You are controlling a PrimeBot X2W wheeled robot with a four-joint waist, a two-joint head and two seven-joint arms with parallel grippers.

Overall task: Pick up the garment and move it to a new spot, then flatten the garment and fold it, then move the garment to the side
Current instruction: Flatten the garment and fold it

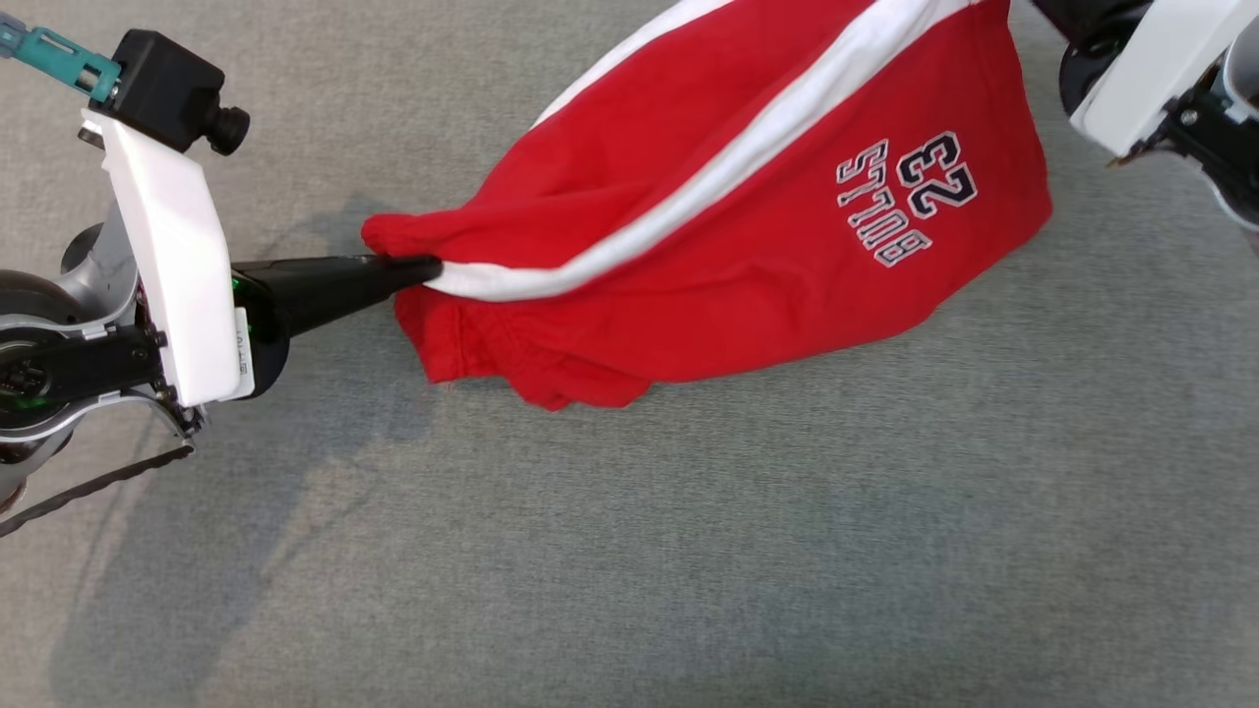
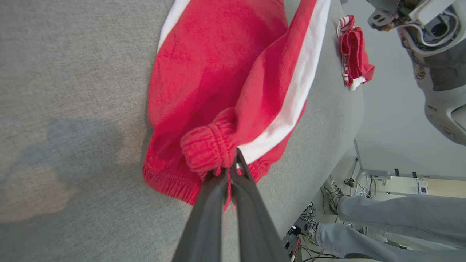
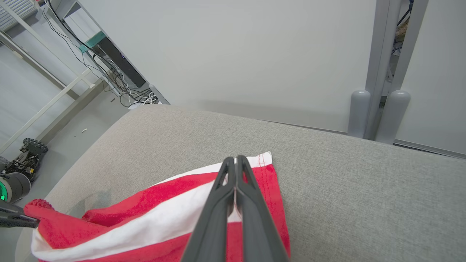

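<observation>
Gripping red shorts (image 1: 748,246) with left end effector (image 1: 433,267), clenched on the elastic waistband, and with right end effector (image 3: 236,160), clenched on the white-striped leg hem. Stretched between both, sagging onto grey table (image 1: 689,551).

garment (image 1: 708,305) top cropped, person's legs (image 2: 393,214) cropped

You have a grey fabric-covered bench (image 1: 629,551); beyond its far edge stands a plain white wall (image 3: 236,54) with two grey posts (image 3: 359,112), and cables (image 3: 123,89) trail on the grey floor (image 3: 69,134) off its corner.
</observation>
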